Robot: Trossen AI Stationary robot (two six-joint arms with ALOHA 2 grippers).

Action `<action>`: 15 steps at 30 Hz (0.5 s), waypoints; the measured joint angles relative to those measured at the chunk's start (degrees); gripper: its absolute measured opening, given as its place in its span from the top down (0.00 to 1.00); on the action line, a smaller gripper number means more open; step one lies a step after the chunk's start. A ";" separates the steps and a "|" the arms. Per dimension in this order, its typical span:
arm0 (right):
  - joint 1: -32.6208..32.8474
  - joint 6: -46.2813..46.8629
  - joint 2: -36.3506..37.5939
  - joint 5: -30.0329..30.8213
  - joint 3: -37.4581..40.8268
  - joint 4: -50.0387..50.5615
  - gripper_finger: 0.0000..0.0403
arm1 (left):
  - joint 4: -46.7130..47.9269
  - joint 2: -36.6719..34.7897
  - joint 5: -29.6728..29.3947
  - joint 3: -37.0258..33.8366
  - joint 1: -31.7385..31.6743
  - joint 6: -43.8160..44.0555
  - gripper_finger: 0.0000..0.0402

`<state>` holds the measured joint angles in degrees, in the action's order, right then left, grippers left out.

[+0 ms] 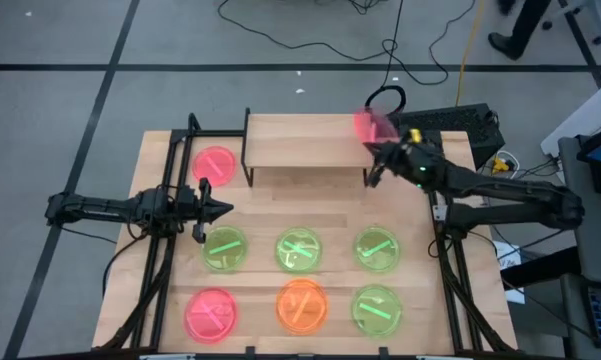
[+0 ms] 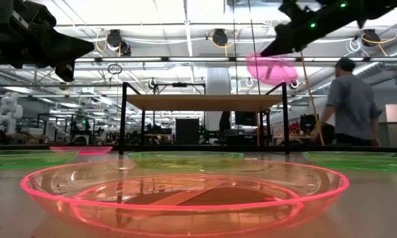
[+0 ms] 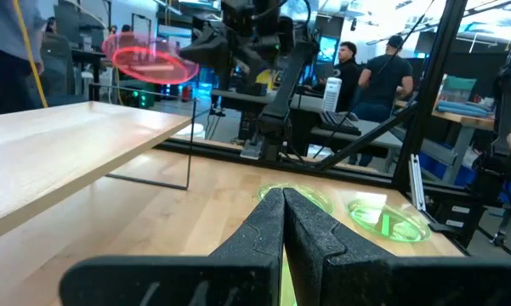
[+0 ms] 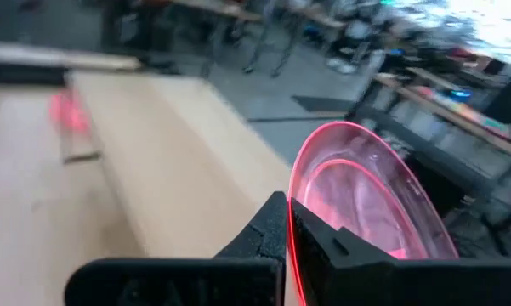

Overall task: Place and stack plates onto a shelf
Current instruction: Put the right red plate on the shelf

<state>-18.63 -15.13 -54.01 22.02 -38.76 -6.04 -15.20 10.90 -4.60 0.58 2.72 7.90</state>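
Overhead, table-level, two wrist views

The shelf, a pale wood board on thin black legs, stands at the far middle of the worktop. One pink plate hangs tilted in the air above its right end, clamped by the rim in the right tool. Another pink plate lies flat left of the shelf. Three green plates form a row nearer the front, and in front of them lie a pink, an orange and a green one.
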 joint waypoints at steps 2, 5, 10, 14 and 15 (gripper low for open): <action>-0.02 -1.60 -3.45 -1.22 -1.67 -0.14 1.00 | 0.02 0.01 0.00 0.01 0.00 0.00 0.98; -0.11 -3.55 -8.10 -2.83 -4.40 -0.19 1.00 | 0.02 0.01 0.00 0.01 -0.01 0.00 0.98; -0.15 -6.03 -13.19 -4.46 -8.20 -0.23 1.00 | 0.00 0.01 0.00 0.01 -0.02 0.00 0.98; -0.17 -6.26 -15.99 -5.95 -9.87 -0.45 1.00 | 0.00 0.00 0.00 0.01 0.00 0.00 0.98; -0.18 -6.53 -16.78 -5.97 -9.93 -0.35 1.00 | 0.02 0.00 0.00 0.02 -0.01 0.00 0.98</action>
<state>-18.81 -21.66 -70.79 16.05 -48.69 -6.39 -15.18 10.90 -4.60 0.60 2.71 7.90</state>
